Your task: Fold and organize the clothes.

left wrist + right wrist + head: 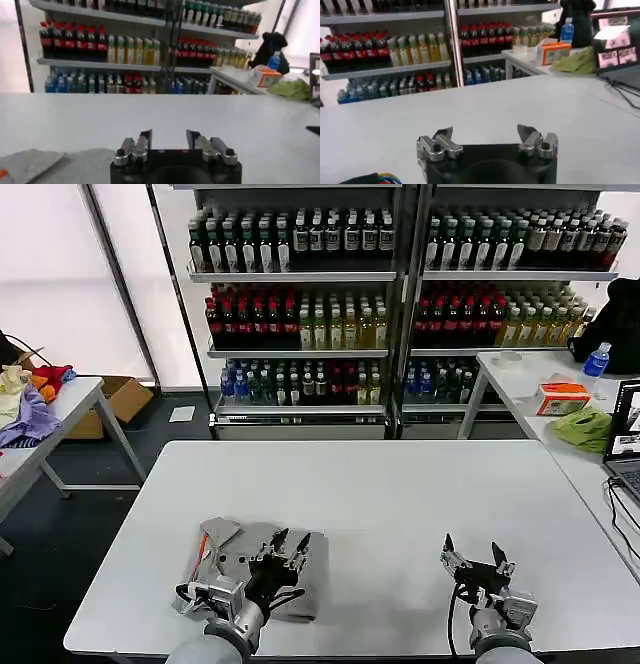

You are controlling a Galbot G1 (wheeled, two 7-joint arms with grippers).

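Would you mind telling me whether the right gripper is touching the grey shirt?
Apart. In the head view the right gripper sits over bare table, well away from the grey shirt.

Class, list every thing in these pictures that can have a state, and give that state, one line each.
Grey shirt: folded, lying flat near the table's front edge.
Left gripper: open, empty, over the shirt.
Right gripper: open, empty, above the bare table.
Laptop: lid open, on the side table.
Cardboard box: open, on the floor.
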